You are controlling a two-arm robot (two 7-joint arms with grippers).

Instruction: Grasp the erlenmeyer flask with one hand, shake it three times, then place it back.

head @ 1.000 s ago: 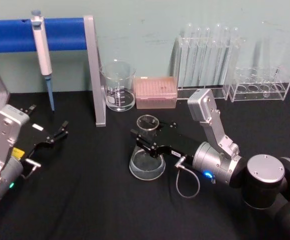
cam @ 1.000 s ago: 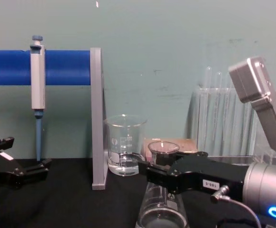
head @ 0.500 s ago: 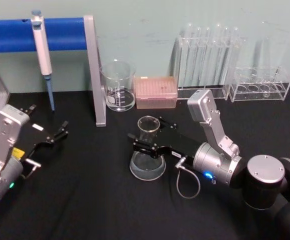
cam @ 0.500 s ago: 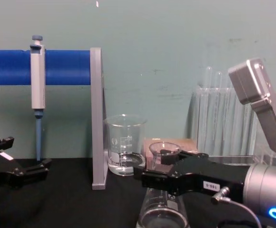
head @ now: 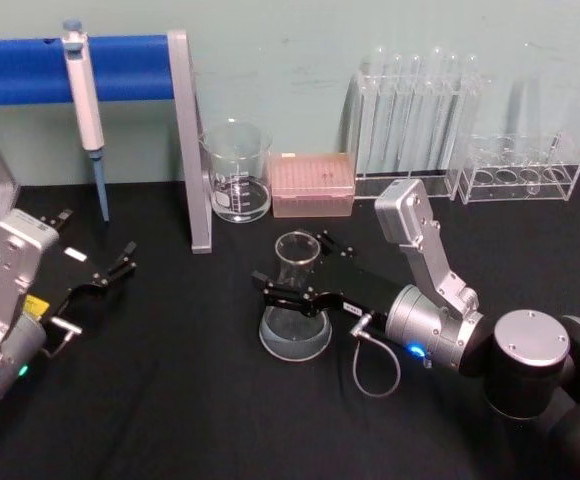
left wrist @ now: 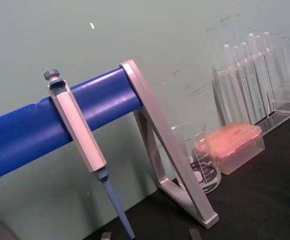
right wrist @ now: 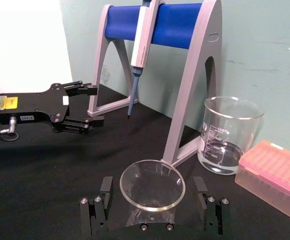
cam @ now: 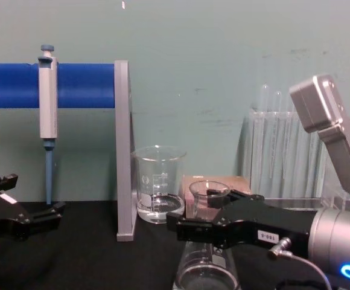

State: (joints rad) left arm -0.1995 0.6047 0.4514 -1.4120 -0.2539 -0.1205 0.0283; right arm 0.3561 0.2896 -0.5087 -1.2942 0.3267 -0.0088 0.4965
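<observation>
— What has changed at your right gripper (head: 288, 280)?

— A second ago my jaws were pinched on the neck of the erlenmeyer flask (head: 295, 318); now they stand spread either side of it, no longer touching as far as I can tell. I judge the shaking finished and the flask put back, so backing away is what remains. My left gripper (head: 120, 263) rests parked, spread, at the near left.

— And the flask?

— Upright on the black table (head: 170, 400) near the middle, in front of the beaker (head: 236, 170). Clear glass, wide base, flared rim; a little clear liquid in the bottom.
</observation>
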